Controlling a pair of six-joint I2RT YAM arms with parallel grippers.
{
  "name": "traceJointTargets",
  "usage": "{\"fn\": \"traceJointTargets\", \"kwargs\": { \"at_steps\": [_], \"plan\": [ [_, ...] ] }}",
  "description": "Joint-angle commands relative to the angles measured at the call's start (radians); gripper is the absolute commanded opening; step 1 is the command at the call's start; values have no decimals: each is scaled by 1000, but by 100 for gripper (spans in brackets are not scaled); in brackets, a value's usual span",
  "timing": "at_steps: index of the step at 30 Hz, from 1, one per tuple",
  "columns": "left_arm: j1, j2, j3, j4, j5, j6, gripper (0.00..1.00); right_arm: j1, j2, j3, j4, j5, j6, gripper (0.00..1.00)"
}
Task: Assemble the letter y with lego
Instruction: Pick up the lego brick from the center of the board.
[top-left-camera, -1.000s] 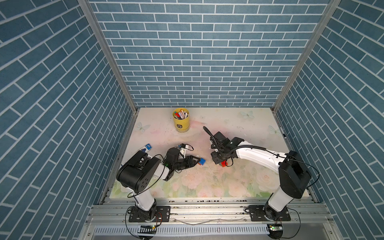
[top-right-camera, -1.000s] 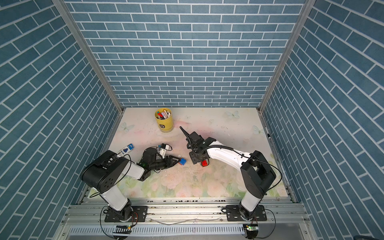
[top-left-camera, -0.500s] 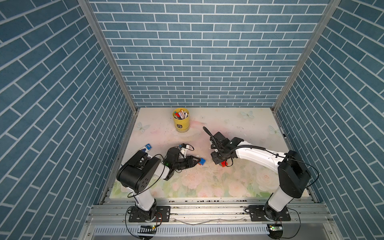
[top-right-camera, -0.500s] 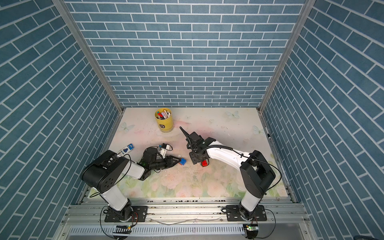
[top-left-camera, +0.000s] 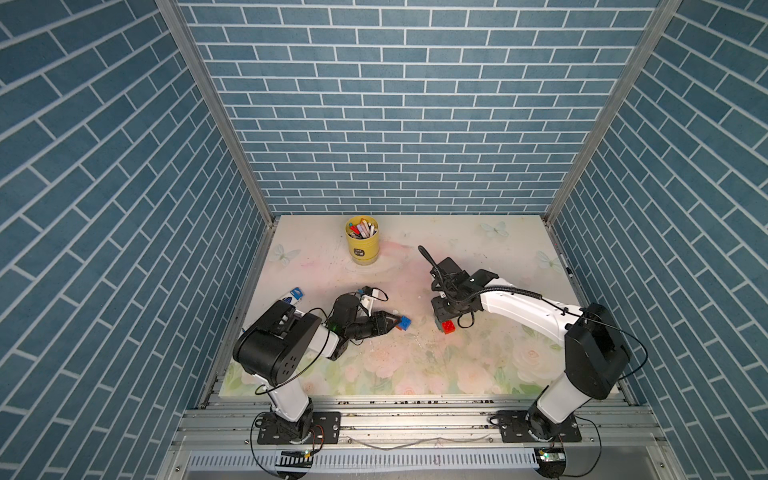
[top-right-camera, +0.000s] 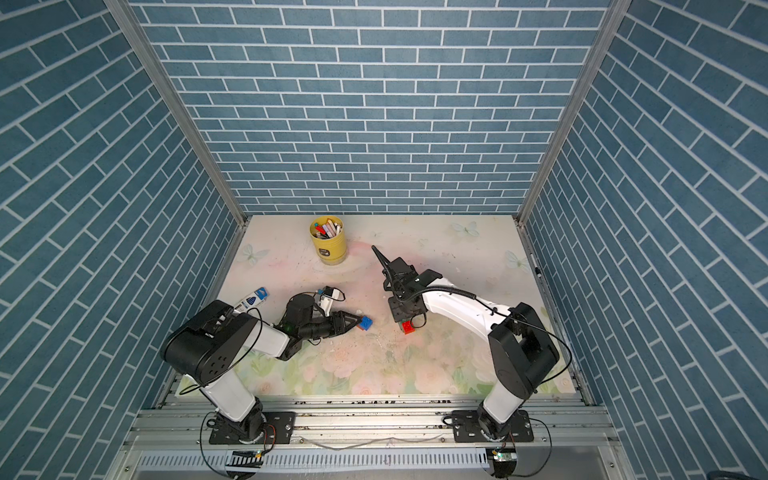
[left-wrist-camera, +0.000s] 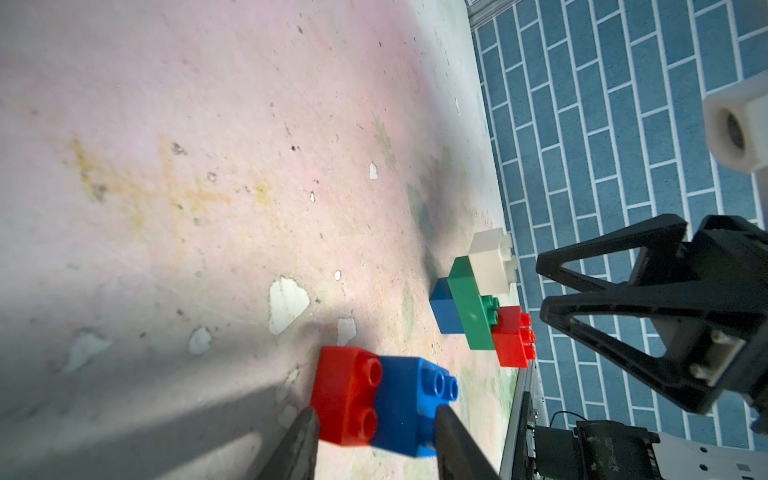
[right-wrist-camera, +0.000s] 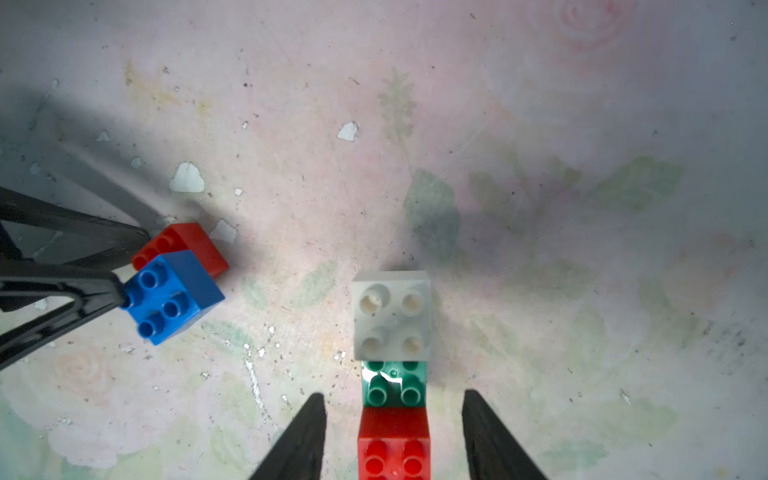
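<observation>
A red brick (left-wrist-camera: 347, 395) and a blue brick (left-wrist-camera: 405, 399) are joined as a pair, lying on the mat left of centre. My left gripper (left-wrist-camera: 376, 415) is part open astride the pair, one finger on each side; the blue brick (top-left-camera: 405, 322) shows at its tip in both top views. To the right stands an assembly with a white brick (right-wrist-camera: 390, 316) and a red brick (right-wrist-camera: 392, 444) on a green bar (right-wrist-camera: 392, 384). A second blue brick (left-wrist-camera: 444, 307) sits under the green bar. My right gripper (right-wrist-camera: 392, 405) is open astride the assembly's red end (top-left-camera: 448, 327), with gaps on both sides.
A yellow cup of markers (top-left-camera: 362, 247) stands at the back of the floral mat. A blue-and-white item (top-left-camera: 293, 296) lies by the left wall. Blue brick-pattern walls enclose three sides. White flakes (right-wrist-camera: 187, 178) are scattered on the mat between the bricks.
My left gripper's jaws have narrowed around the red-and-blue pair. My right arm has shifted slightly, my left arm has not visibly moved, and the right gripper's opening is unchanged.
</observation>
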Motion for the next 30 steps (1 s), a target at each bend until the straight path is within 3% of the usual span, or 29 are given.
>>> {"fn": "traceJointTargets", "kwargs": {
  "at_steps": [1,10,17,24,30],
  "plan": [
    [2,72,-45,-286,-89,22,46,-8,28,-24,-21,-26,34,54],
    [4,68,-46,-295,-92,27,46,-19,99,-32,23,-92,18,49],
    [3,68,-46,-294,-92,28,46,-21,130,-15,20,-108,-6,36],
    [8,76,-46,-292,-89,29,46,-14,105,12,-22,-119,-100,26],
    [13,78,-47,-294,-86,34,46,13,77,41,-40,-148,-229,24]
  ]
}}
